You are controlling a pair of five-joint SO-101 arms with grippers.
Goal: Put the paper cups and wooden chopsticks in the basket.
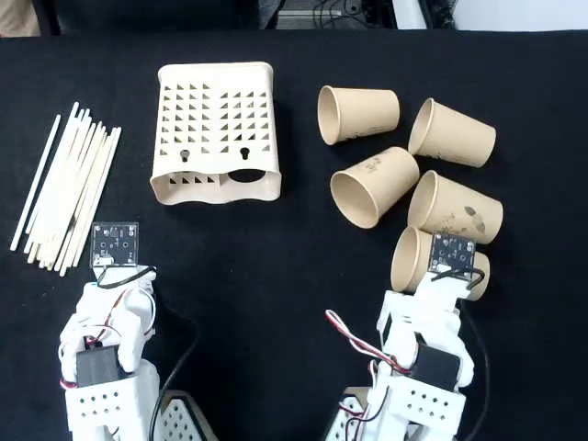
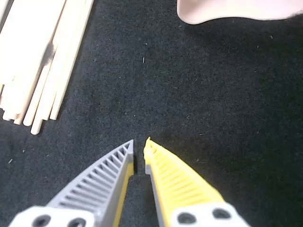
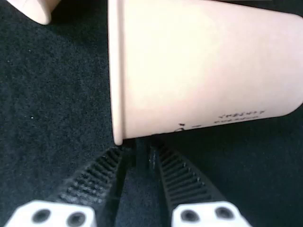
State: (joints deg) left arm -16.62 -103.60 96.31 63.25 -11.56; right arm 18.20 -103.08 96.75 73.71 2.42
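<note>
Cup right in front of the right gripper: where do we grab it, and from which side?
Take the rim. The cup lies on its side, mouth open toward the basket side, so come from there, one finger inside, one outside the wall. The right gripper, only slightly open at the rim, must open wider first. The round body would probably slip.

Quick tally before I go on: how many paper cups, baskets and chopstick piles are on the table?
Paper cups: 5
Basket: 1
Chopstick pile: 1 (sticks overlap too much to count singly)
Total: 7
</note>
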